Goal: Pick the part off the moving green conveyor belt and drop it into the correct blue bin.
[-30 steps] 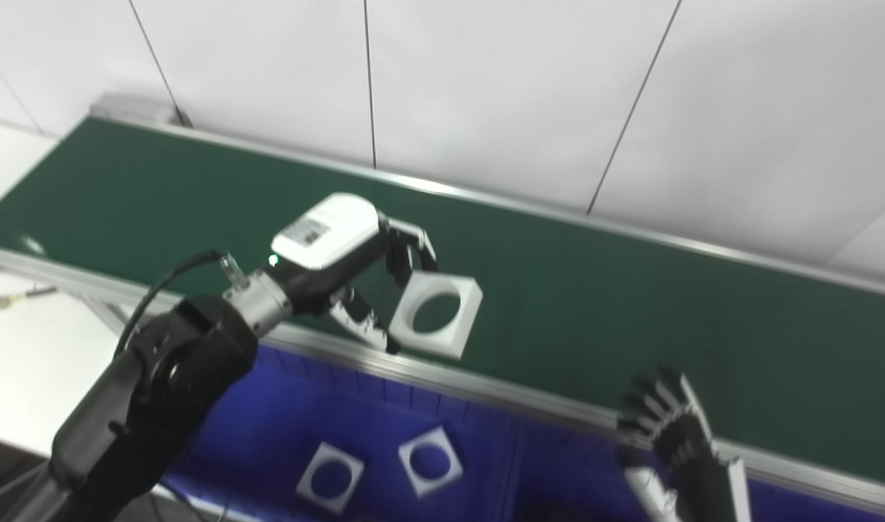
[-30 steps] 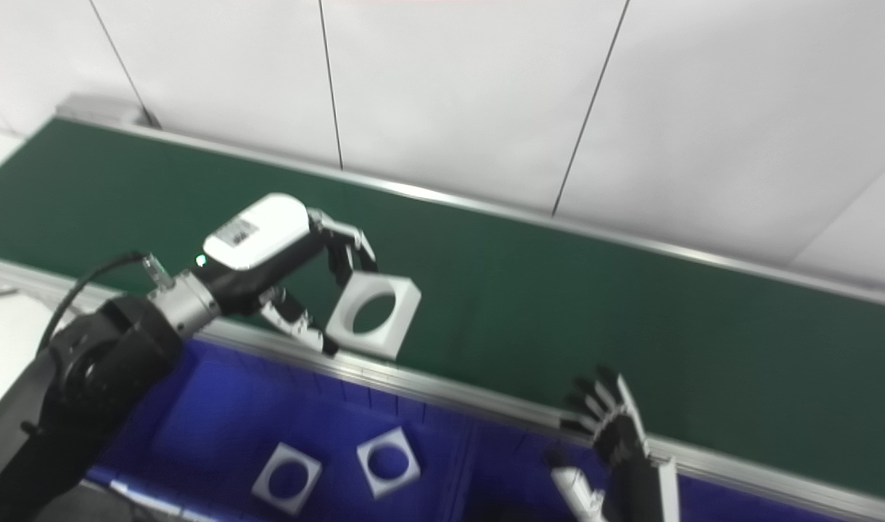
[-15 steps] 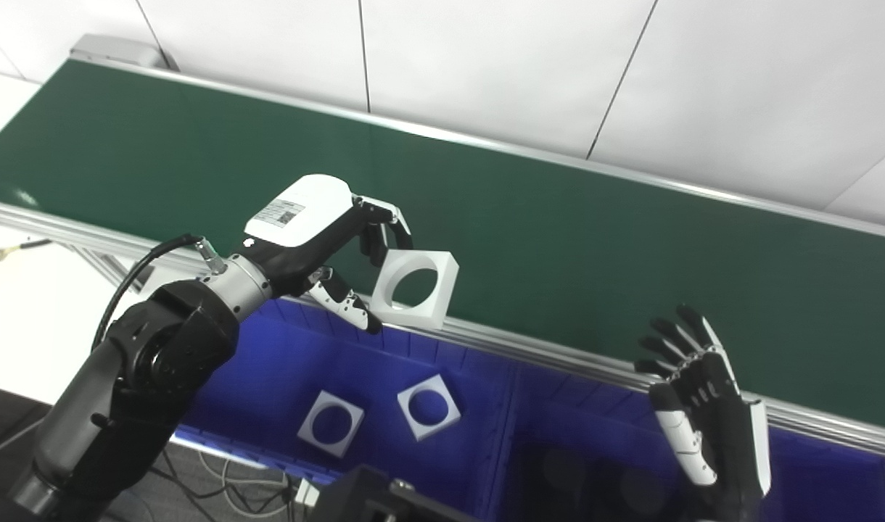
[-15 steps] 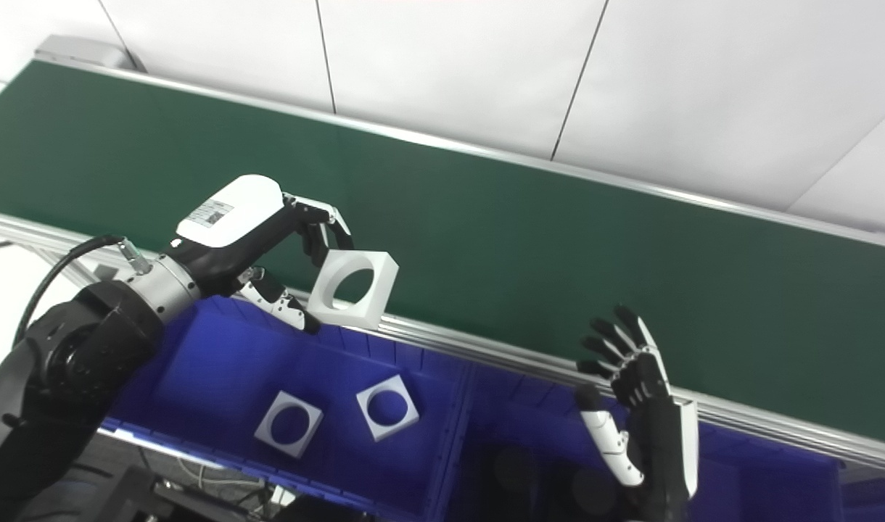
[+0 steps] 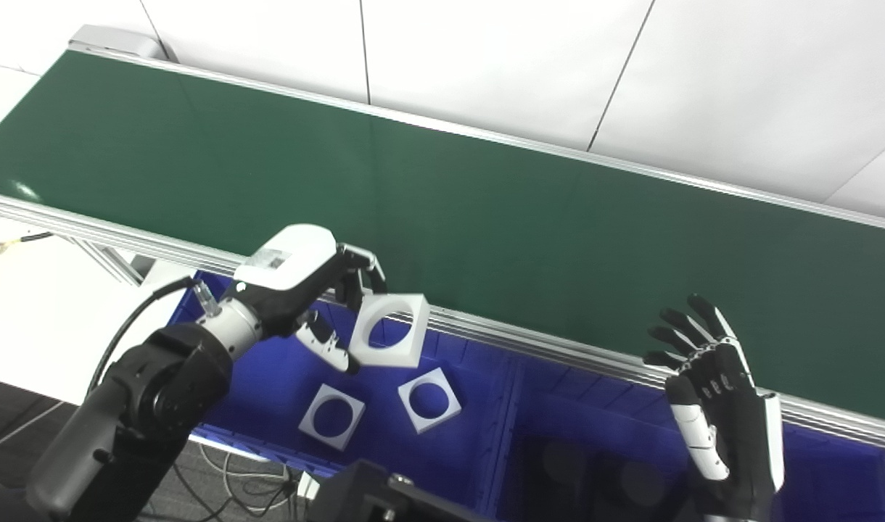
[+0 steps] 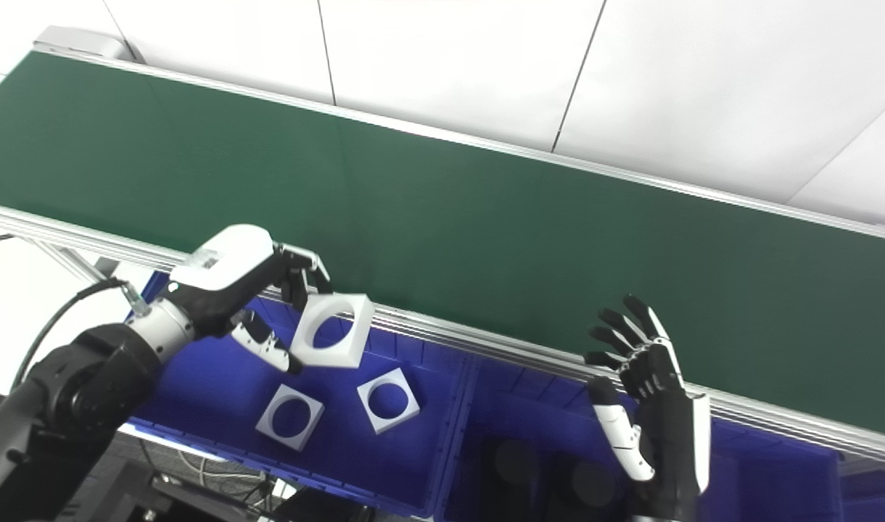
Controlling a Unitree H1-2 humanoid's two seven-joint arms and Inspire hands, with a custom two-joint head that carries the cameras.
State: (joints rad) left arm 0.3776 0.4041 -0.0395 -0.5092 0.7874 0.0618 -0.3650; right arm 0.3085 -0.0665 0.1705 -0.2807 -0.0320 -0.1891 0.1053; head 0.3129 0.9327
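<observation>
Up front in the left eye view, the left hand [image 5: 308,290] has its fingers clamped on a white square part [image 5: 387,330] with a round hole, held above the left blue bin [image 5: 268,377], just past the belt's [image 5: 486,210] metal edge. Two matching parts [image 5: 332,416] lie flat in that bin. The right hand [image 5: 718,402] is raised near the belt's edge, fingers spread, holding nothing.

Over in the right eye view, the held part [image 6: 334,330] tilts slightly. The bin [image 6: 529,464] beside it looks dark inside, possibly holding round black pieces.
</observation>
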